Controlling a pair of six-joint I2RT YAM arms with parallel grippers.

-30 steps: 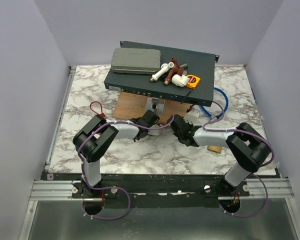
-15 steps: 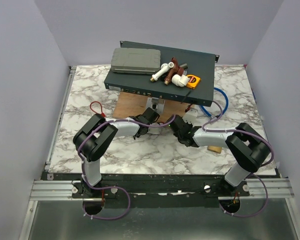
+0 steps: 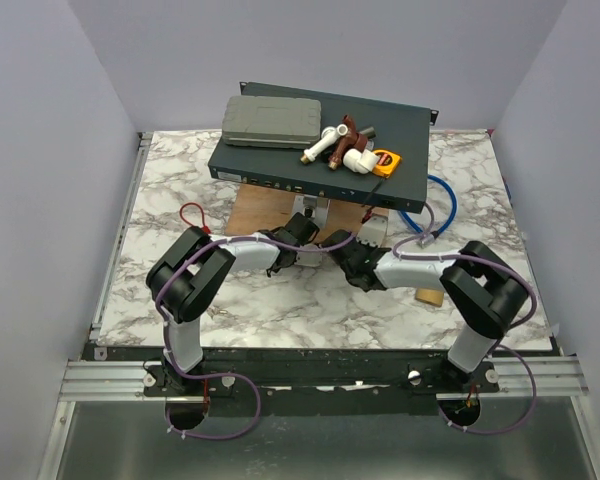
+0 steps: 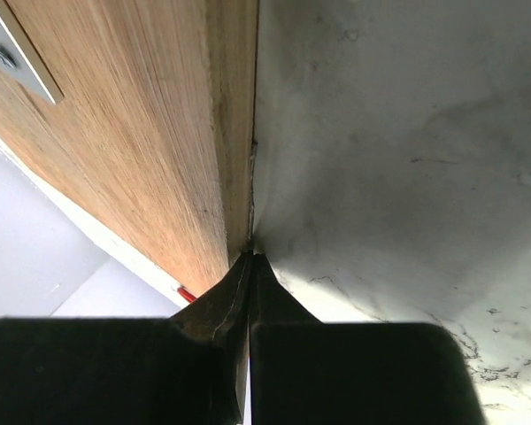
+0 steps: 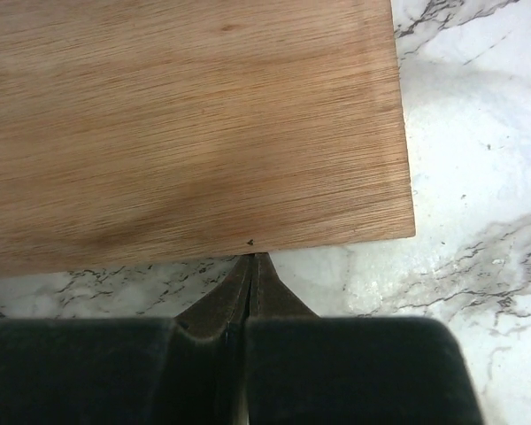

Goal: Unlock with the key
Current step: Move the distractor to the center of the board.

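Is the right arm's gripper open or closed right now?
Closed. In the right wrist view the right gripper has its jaws pressed together with no gap, tips at the edge of the wooden board.

Left hand and right hand (both pinched closed) angled inward.

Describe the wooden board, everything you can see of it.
The board is a flat slab of light brown wood with straight grain and clean-cut edges, lying flat on the marble table. Its far part is hidden under the dark rack unit. A metal fitting stands on it by the rack. Both tools are shut with their tips at its edge: the left tool along one side, the right tool at the near edge toward the right corner.
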